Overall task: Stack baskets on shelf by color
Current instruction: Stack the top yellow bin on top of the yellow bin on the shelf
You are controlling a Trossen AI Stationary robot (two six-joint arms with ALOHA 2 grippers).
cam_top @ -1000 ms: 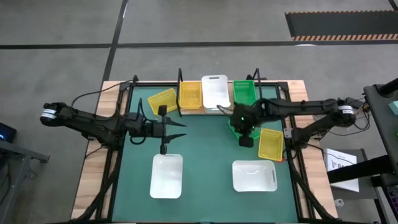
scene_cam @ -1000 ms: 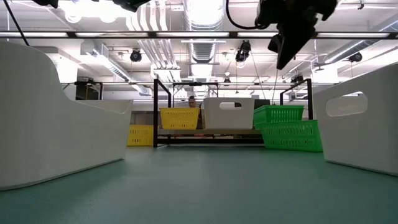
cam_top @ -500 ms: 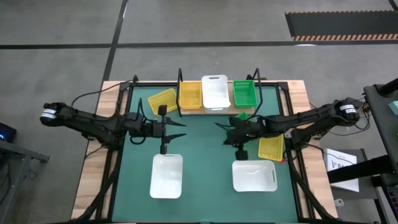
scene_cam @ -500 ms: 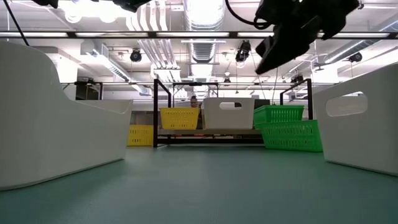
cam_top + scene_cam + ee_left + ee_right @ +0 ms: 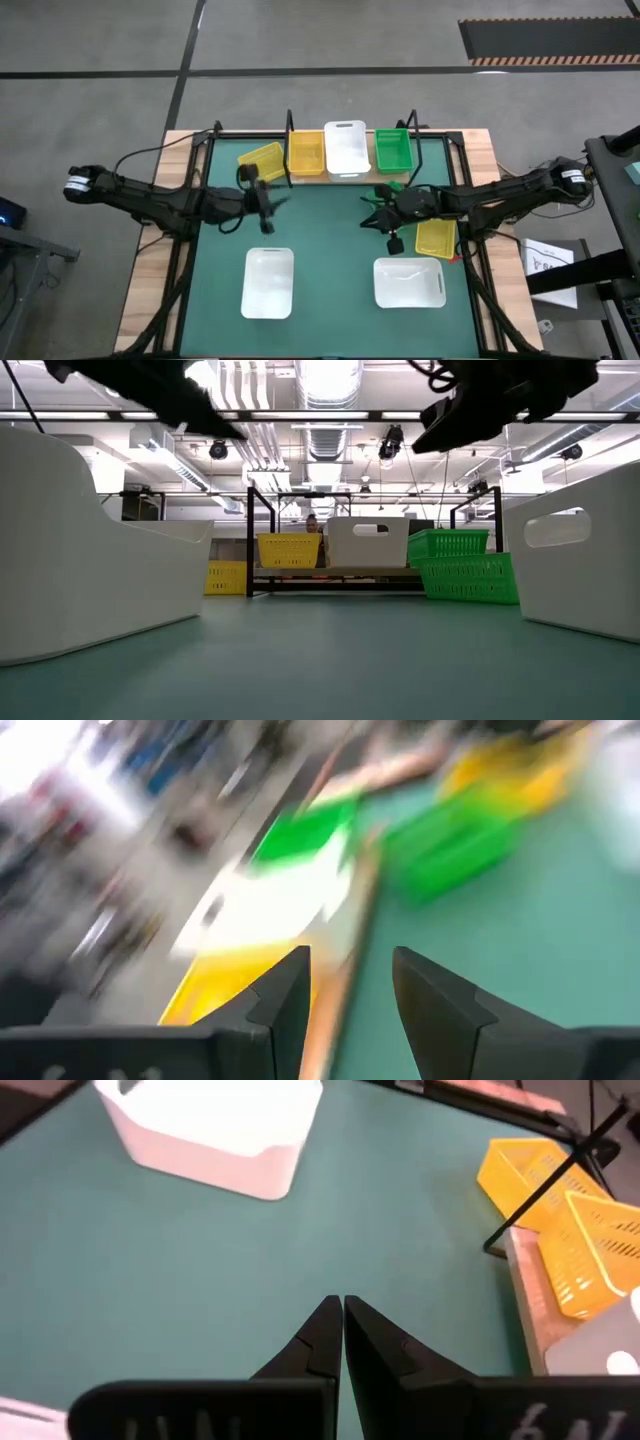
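Note:
On the shelf (image 5: pixel 365 178) at the far edge stand a yellow basket (image 5: pixel 306 152), a white basket (image 5: pixel 346 150) and a green basket (image 5: pixel 392 150), side by side. My left gripper (image 5: pixel 350 985) hangs open above the mat's left middle (image 5: pixel 272 197) and holds nothing. Above the mat's right middle, my right gripper (image 5: pixel 342 1308) is shut and empty, pointing toward the table's left (image 5: pixel 368 205). Loose on the mat lie a tilted yellow basket (image 5: pixel 262 160), a green basket (image 5: pixel 465 577) partly under my right arm, another yellow basket (image 5: pixel 436 237) and two white baskets (image 5: pixel 268 282) (image 5: pixel 408 282).
Black posts (image 5: pixel 250 540) rise at the shelf's ends. The green mat (image 5: pixel 330 250) has free room in its middle, between the two arms. The two near white baskets fill the sides of the low view (image 5: pixel 90 550) (image 5: pixel 575 560).
My right gripper has swung away from above the loose green basket toward the mat's middle and tipped from pointing down to nearly level, facing left; it stays shut. My left gripper has tipped downward and turned, blurred by the motion.

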